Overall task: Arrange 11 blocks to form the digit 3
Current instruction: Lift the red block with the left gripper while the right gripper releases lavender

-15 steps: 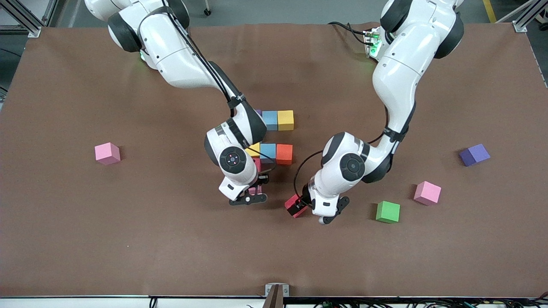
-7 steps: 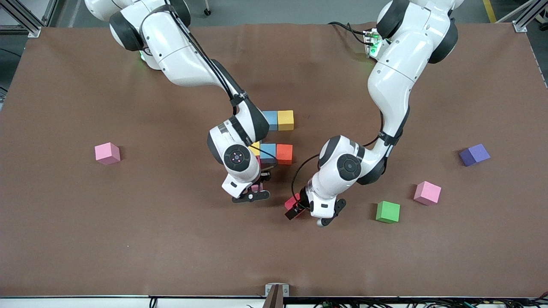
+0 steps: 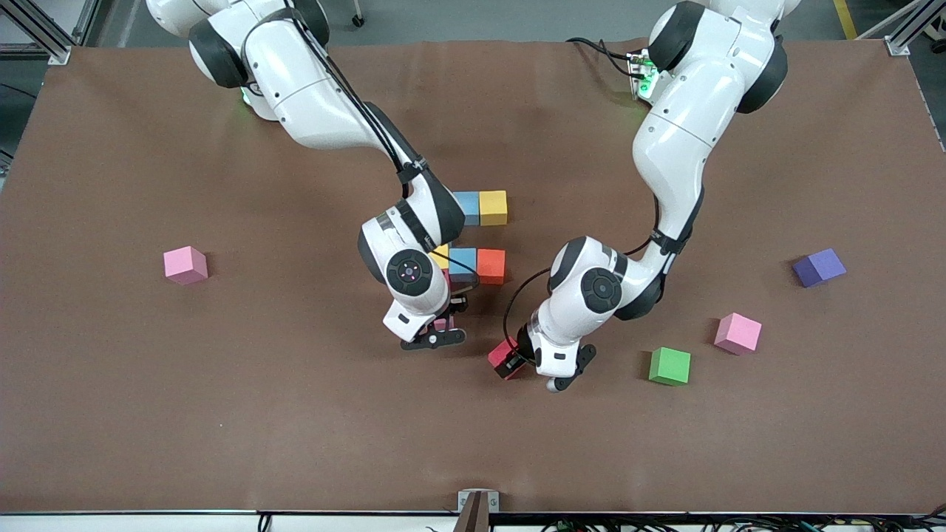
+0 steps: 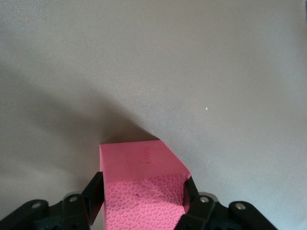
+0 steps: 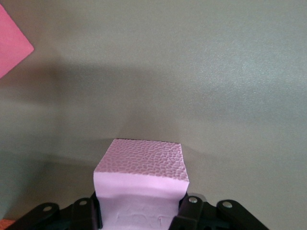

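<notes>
One grip is live, the other still closing. Left gripper point(image 3: 521, 360) is closing on a red block point(image 3: 504, 358), the cube seated between its fingers point(image 4: 94, 194) and sitting low against the counter point(image 3: 222, 414), nearer the front camera than the partial figure. Right gripper point(image 3: 437, 330) is clenched on a pale pink block point(image 5: 140, 179), mostly hidden under its wrist in the front view, just nearer the camera than the middle row. That row shows a yellow block point(image 3: 440, 258), a light blue block point(image 3: 463, 261) and an orange block point(image 3: 491, 265) touching side by side; a second light blue block point(image 3: 467, 206) and a second yellow block point(image 3: 493, 207) sit farther from the camera, the rest of that row hidden by the right arm. Loose cubes lie well apart: a pink block point(image 3: 185, 264) toward the right arm's end, a green block point(image 3: 669, 365), another pink block point(image 3: 737, 332) and a purple block point(image 3: 819, 266) toward the left arm's end. Judgement: the step in hand is lifting the red cube and setting the pale pink one; each should go down square, faces flush with its neighbour, with no nudging of the finished rows. Arms sit close together, so one likely should yield.
</notes>
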You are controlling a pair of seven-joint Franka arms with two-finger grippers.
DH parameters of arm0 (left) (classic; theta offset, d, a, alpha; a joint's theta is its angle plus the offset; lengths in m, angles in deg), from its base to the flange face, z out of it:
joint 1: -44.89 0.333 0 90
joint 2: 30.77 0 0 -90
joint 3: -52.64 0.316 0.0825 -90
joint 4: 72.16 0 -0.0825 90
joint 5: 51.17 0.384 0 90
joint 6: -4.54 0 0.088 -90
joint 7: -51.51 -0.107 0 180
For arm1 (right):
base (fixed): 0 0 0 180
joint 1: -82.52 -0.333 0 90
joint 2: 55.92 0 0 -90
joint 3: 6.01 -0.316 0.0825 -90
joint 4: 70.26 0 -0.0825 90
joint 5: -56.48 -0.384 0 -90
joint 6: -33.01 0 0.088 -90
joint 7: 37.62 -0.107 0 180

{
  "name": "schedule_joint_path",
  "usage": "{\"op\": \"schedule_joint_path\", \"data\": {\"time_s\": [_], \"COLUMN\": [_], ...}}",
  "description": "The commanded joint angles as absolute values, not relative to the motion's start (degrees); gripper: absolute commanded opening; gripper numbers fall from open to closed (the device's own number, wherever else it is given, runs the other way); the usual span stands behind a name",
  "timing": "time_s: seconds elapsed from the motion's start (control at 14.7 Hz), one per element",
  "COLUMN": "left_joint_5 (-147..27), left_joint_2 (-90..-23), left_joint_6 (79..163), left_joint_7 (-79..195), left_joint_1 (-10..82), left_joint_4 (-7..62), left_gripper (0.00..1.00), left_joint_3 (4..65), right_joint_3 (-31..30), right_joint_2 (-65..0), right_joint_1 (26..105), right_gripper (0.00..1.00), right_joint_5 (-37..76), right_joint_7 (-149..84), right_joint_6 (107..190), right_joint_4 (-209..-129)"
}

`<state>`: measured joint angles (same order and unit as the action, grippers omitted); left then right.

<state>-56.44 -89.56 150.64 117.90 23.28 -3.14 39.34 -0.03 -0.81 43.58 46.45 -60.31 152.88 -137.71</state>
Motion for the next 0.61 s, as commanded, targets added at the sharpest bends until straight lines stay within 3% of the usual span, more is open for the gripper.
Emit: {"op": "schedule_joint_path", "data": {"time_s": [0.0, 0.2, 0.27, 0.34, 0.41, 0.48, 0.55], "left_joint_5": [-57.24, -57.32, -57.41, -57.41, -57.50, -57.50, -57.50], "left_joint_2": [-90.63, -89.14, -88.26, -87.38, -86.42, -86.06, -85.88], "left_joint_6": [151.58, 150.97, 150.88, 150.88, 150.88, 150.70, 150.18], "left_joint_7": [117.87, 117.96, 117.96, 118.04, 118.05, 118.22, 119.87], "left_joint_1": [22.74, 23.36, 23.79, 24.32, 24.67, 24.76, 24.68], "left_joint_4": [-4.66, -4.40, -4.31, -4.22, -3.61, -2.74, -2.55], "left_gripper": [0.34, 0.11, 0.10, 0.10, 0.11, 0.14, 0.15], "left_joint_3": [39.72, 39.63, 39.63, 39.63, 39.63, 39.63, 39.63], "right_joint_3": [-0.30, -0.39, -0.39, -0.39, -0.30, -0.30, -0.30], "right_joint_2": [-0.81, -1.08, -1.17, -1.51, -1.69, -2.22, -2.57], "right_joint_1": [42.44, 42.53, 42.70, 42.70, 42.62, 42.61, 42.61], "right_gripper": [0.44, 0.49, 0.55, 0.67, 0.93, 1.00, 1.00], "right_joint_5": [45.75, 45.67, 45.58, 45.58, 45.58, 45.58, 45.49], "right_joint_7": [-61.17, -61.08, -61.08, -61.08, -61.08, -61.17, -61.08], "right_joint_6": [153.16, 151.94, 151.67, 151.67, 151.67, 151.67, 151.67], "right_joint_4": [-142.33, -142.24, -142.24, -142.24, -142.15, -142.15, -141.89]}}
